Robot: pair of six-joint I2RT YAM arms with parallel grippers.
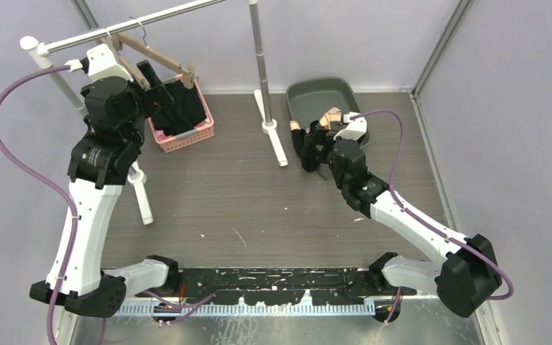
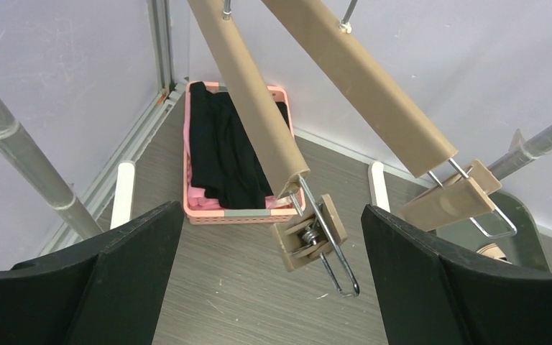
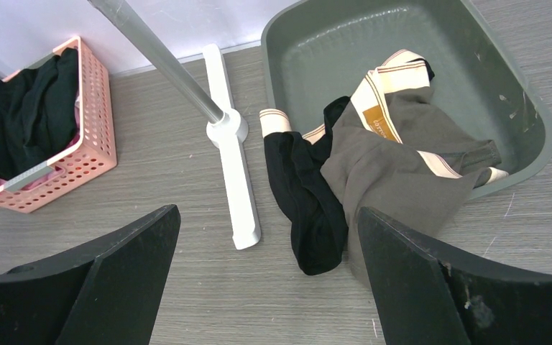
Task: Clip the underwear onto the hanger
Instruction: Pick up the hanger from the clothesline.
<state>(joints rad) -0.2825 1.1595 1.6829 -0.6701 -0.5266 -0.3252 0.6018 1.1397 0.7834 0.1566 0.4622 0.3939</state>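
Observation:
Two wooden clip hangers (image 1: 159,56) hang from the rail (image 1: 115,29) at the back left. In the left wrist view the nearer hanger (image 2: 251,93) ends in a shut wooden clip (image 2: 309,233); the second hanger (image 2: 363,79) has its clip (image 2: 449,201) further right. My left gripper (image 2: 269,215) is open and empty, with the nearer clip hanging between its fingers. A grey-brown underwear (image 3: 395,165) with cream bands and a black underwear (image 3: 305,194) spill from the grey bin (image 3: 316,43) onto the table. My right gripper (image 3: 267,215) is open and empty just above them.
A pink basket (image 1: 187,133) with black clothes stands under the hangers; it also shows in the left wrist view (image 2: 237,214). The rack's white post (image 1: 259,57) and foot (image 3: 233,187) stand between the basket and the bin. Walls close in the back and sides.

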